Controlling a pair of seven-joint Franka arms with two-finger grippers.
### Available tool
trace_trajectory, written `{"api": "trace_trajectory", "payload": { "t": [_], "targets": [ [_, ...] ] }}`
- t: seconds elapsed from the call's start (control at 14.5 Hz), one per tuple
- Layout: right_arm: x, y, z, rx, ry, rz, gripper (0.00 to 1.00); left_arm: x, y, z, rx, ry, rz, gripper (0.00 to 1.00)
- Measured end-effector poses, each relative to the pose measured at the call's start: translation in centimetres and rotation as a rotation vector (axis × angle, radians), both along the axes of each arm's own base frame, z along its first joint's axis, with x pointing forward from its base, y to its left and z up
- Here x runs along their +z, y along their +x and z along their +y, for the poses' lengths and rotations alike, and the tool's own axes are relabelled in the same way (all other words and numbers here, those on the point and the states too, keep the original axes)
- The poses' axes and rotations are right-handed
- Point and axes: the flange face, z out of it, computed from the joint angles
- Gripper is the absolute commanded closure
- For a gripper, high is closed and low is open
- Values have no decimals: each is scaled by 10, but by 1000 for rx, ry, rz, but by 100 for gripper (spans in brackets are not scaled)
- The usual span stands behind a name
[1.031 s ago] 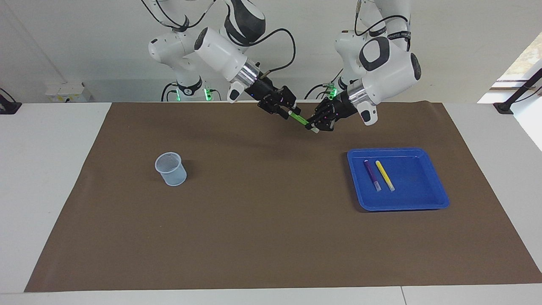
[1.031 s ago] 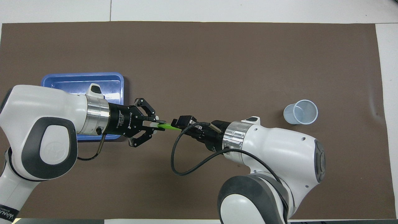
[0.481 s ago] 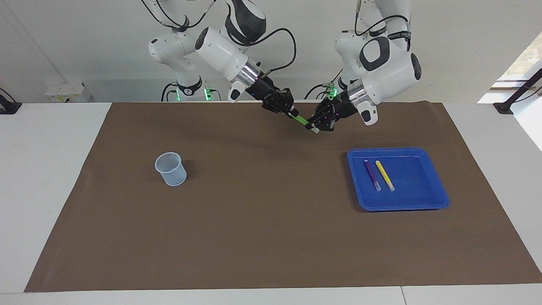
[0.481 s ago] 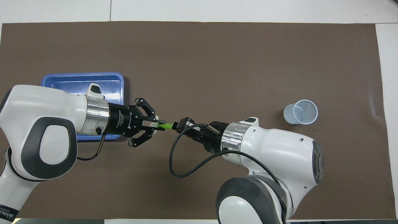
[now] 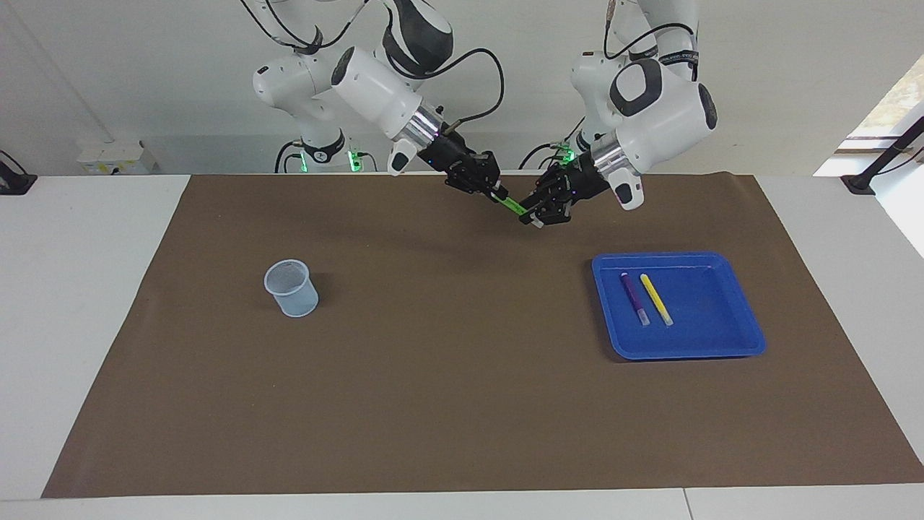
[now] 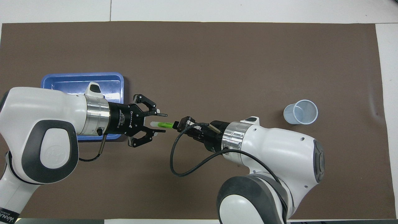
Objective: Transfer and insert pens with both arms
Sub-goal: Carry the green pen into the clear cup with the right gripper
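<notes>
The green pen (image 6: 164, 124) hangs in the air over the brown mat (image 5: 447, 375), between the two grippers. My right gripper (image 6: 179, 124) is shut on its green end (image 5: 514, 206). My left gripper (image 6: 161, 123) is open, its fingertips (image 6: 162, 115) apart on either side of the pen's pale cap end without touching it. In the facing view the left gripper (image 5: 535, 216) and the right gripper (image 5: 494, 191) face each other along the pen. A purple pen (image 5: 634, 298) and a yellow pen (image 5: 656, 298) lie side by side in the blue tray (image 5: 686, 352); the left arm hides them in the overhead view.
A clear plastic cup (image 5: 291, 288) stands upright on the mat toward the right arm's end of the table, also visible from overhead as the cup (image 6: 300, 111). The blue tray (image 6: 80, 77) sits toward the left arm's end, partly under the left arm.
The right gripper closed on the green pen's free end. Then the left gripper's fingers spread apart and let go of the cap end. Both arms stayed nearly in place.
</notes>
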Motion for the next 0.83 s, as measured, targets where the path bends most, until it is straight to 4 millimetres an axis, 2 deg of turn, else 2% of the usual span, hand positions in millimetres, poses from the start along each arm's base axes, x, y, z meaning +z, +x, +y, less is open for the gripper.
{"api": "trace_trajectory", "payload": {
  "t": [0.14, 0.28, 0.62, 0.69, 0.83],
  "targets": [
    [-1, 5, -6, 47, -53, -12, 100, 2, 0, 1, 5, -1, -5, 0],
    [9, 22, -30, 147, -155, -11, 100, 2, 2, 3, 13, -2, -7, 0],
    [76, 74, -139, 394, -399, 4, 100, 1, 11, 25, 23, 44, -34, 0],
    [82, 81, -162, 454, -461, -11, 100, -1, 13, 31, 12, 72, -51, 0],
    [79, 93, -202, 600, -607, -52, 100, -4, 17, 46, -22, 140, -93, 0]
  ]
}}
